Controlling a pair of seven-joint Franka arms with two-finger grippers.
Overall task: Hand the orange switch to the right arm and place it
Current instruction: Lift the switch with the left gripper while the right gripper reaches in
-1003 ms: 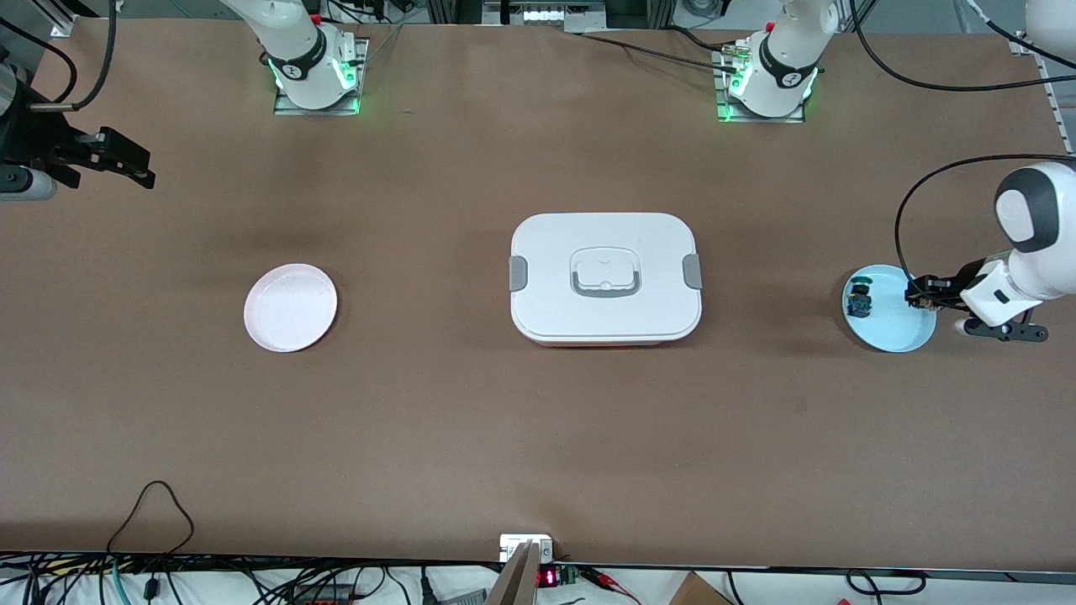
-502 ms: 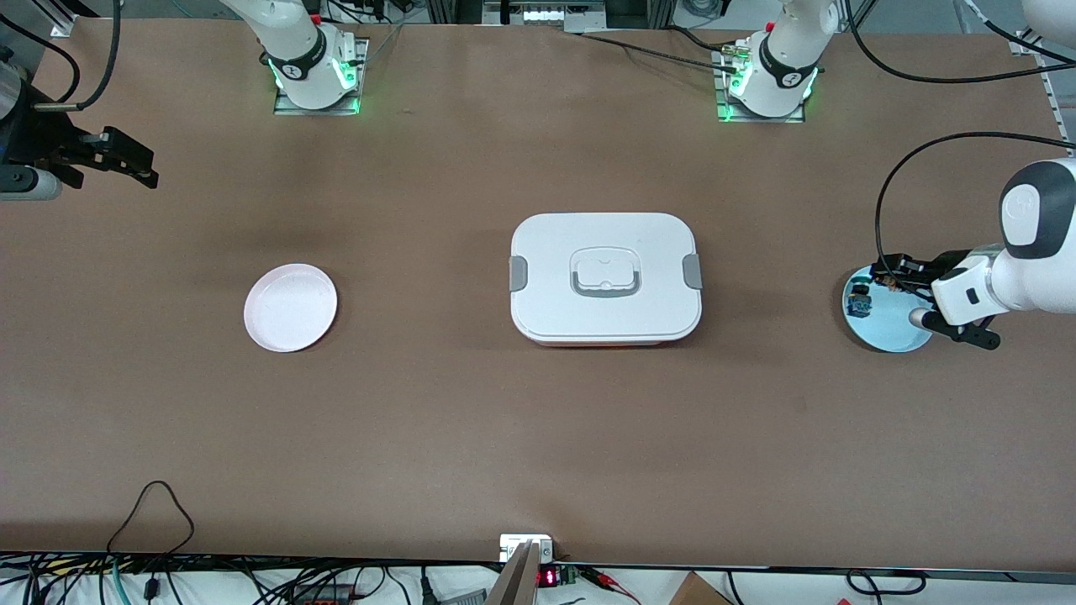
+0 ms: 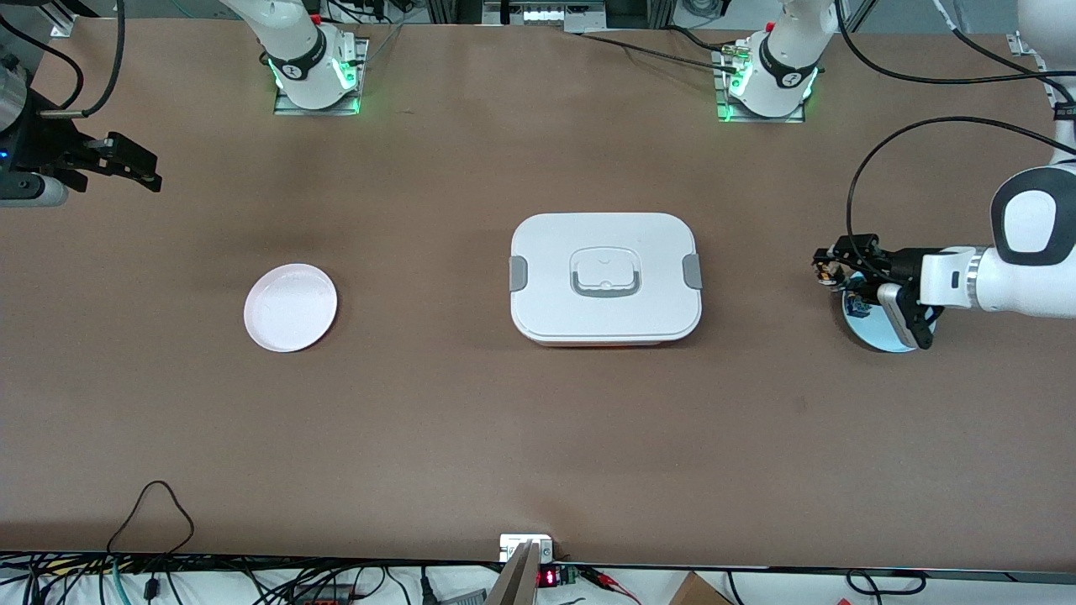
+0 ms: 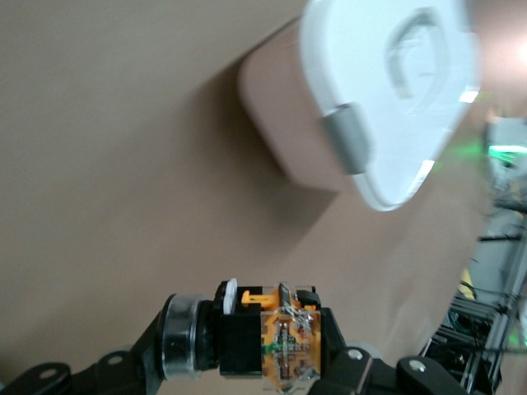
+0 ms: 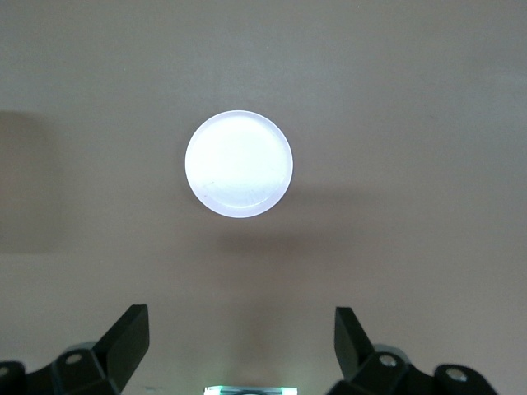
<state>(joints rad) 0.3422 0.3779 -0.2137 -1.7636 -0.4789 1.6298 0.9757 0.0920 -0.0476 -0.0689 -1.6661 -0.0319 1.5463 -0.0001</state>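
My left gripper point(image 3: 829, 270) is shut on the orange switch point(image 3: 831, 271) and holds it in the air, just over the edge of the light blue plate point(image 3: 879, 329) toward the box. In the left wrist view the orange switch point(image 4: 272, 339) sits crosswise between the black fingers point(image 4: 350, 366), with its silver-rimmed button end to one side and its orange-tan body to the other. My right gripper point(image 3: 141, 166) is open and empty, waiting in the air over the right arm's end of the table. Its fingers point(image 5: 128, 337) stand wide apart in the right wrist view.
A white lidded box point(image 3: 605, 277) with grey clips stands mid-table and also shows in the left wrist view point(image 4: 387, 90). A small blue switch point(image 3: 857, 304) lies on the blue plate. A pale pink plate point(image 3: 290, 307) lies toward the right arm's end and shows in the right wrist view point(image 5: 239, 163).
My left gripper has moved with the orange switch from over the blue plate toward the box. The right gripper has barely shifted.
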